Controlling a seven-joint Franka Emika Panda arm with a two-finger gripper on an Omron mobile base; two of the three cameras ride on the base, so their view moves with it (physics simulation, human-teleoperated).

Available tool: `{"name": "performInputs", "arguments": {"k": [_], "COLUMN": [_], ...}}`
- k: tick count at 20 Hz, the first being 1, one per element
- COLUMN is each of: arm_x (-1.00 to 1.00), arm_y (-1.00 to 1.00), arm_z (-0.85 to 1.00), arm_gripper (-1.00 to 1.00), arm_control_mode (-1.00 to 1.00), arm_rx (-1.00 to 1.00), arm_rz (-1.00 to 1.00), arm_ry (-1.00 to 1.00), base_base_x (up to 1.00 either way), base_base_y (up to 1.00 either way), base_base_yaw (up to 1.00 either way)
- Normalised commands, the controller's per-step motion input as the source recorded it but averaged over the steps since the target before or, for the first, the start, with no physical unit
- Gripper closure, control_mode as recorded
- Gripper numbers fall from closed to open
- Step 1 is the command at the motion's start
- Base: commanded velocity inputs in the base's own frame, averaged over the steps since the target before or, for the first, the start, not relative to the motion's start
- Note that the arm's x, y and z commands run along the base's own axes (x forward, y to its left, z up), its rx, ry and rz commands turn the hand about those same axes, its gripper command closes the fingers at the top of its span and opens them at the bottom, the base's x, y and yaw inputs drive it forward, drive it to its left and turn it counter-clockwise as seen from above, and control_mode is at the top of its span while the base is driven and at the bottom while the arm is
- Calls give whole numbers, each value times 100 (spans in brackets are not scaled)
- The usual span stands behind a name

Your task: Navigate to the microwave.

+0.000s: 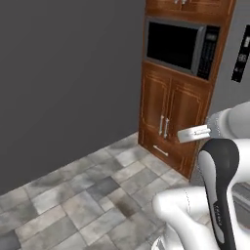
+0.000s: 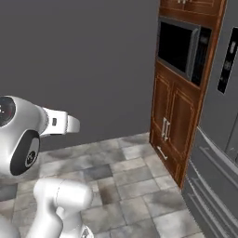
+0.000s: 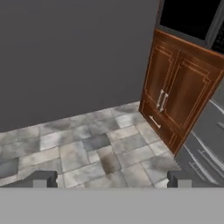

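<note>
The microwave [image 1: 181, 47] sits high in a brown wood cabinet column [image 1: 168, 122], above two paneled doors, ahead and to the robot's right. A grey wall [image 1: 68, 73] runs on the left; a tiled floor [image 1: 88, 190] lies between. In the hand view the gripper [image 3: 112, 179] holds nothing, fingertips [image 3: 41, 179] spread wide, aimed low at floor and cabinet doors. Judged: the base needs to close in forward-right.
</note>
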Motion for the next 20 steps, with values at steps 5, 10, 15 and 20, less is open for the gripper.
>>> {"name": "performInputs", "arguments": {"k": [5,10,15,20], "arm_x": [0,0,0,0], "arm_y": [0,0,0,0], "arm_z": [0,0,0,0], "arm_gripper": [-100,-100,-100,-100], "arm_control_mode": [100,100,100,100], "arm_rx": [0,0,0,0], "arm_rz": [0,0,0,0], "arm_ry": [0,0,0,0], "base_base_x": [86,87,100,100], "base_base_y": [72,75,89,89], "base_base_yaw": [-76,-74,-65,-63]}}
